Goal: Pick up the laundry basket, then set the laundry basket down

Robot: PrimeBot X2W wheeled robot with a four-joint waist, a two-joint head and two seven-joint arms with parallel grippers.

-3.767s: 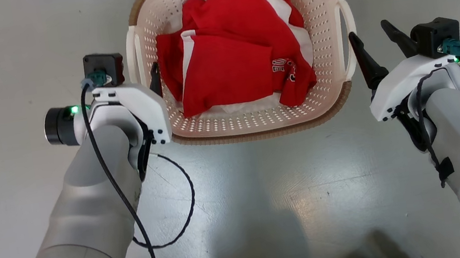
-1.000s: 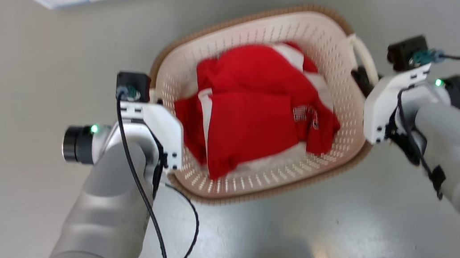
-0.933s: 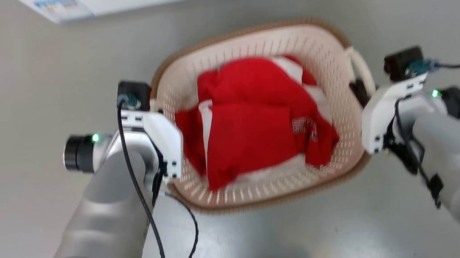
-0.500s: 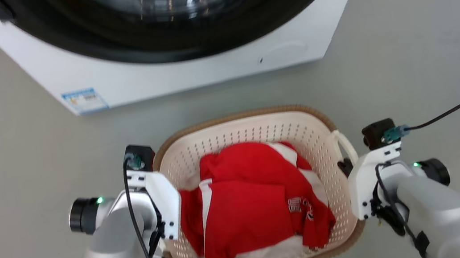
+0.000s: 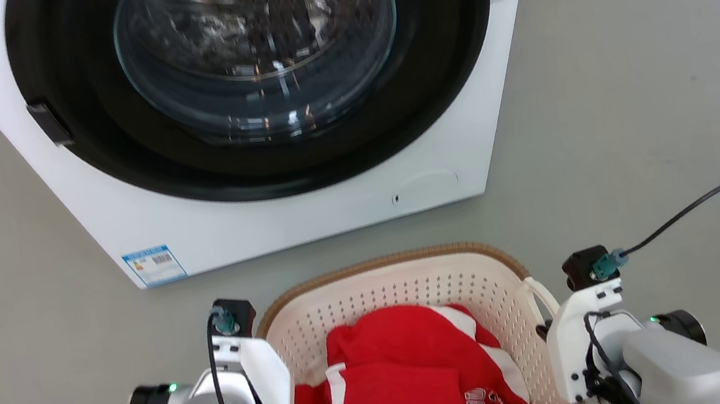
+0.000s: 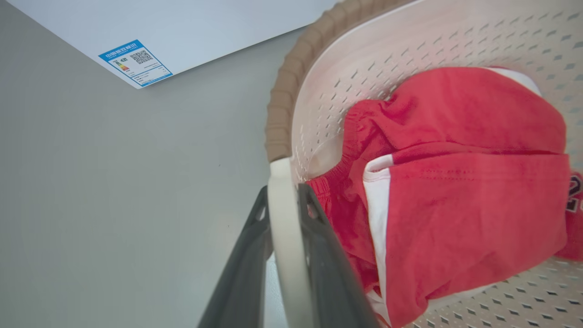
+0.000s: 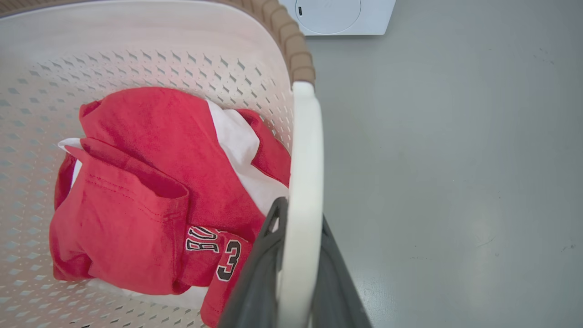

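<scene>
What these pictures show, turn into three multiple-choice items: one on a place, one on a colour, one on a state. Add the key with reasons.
1. In the head view, the washing machine stands
A. beyond the laundry basket, farther from the robot
B. inside the basket
C. between the two arms

2. The clothing in the basket is mostly
A. blue
B. red
C. black

3. The left gripper and right gripper are
A. open over the floor
B. shut on the clothing
C. each shut on a loop handle of the basket

Key:
1 A: the machine fills the top of the head view, past the basket's far rim.
2 B: the fabric is red with white trim.
3 C: each wrist view shows two dark fingers pressed on either side of a white handle.
</scene>
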